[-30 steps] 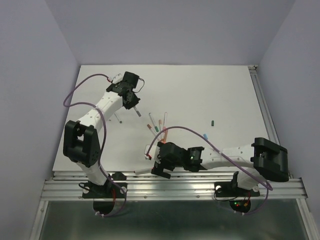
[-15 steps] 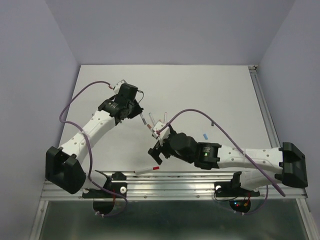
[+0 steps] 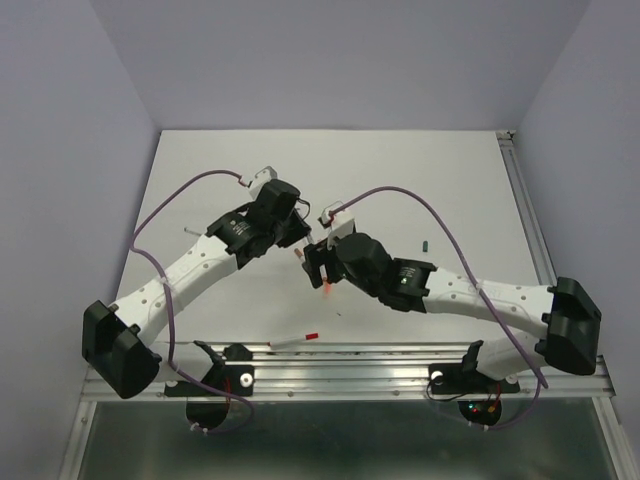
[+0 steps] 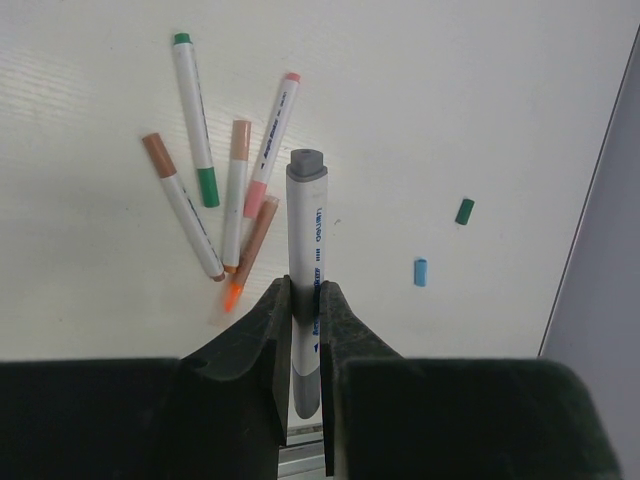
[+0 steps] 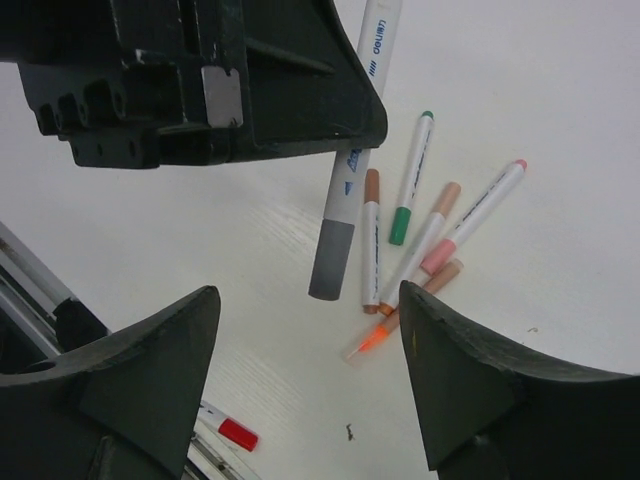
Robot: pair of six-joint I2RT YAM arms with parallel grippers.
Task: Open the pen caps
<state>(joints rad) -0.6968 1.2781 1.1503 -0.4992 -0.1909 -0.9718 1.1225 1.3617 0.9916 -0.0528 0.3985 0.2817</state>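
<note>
Left pincer (image 4: 305, 292) gripping pen (image 4: 306, 235), grey cap (image 4: 305, 165) protruding

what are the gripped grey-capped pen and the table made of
grey-capped pen: likely smooth plastic; matte white barrel with printed lettering, uniform grey cap. table: white, faint fine grain lines, perhaps painted wood or laminate; unclear which.

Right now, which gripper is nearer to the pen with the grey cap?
Left. The left gripper is shut on the grey-capped pen; the right gripper is open, facing its cap end, not touching.
</note>
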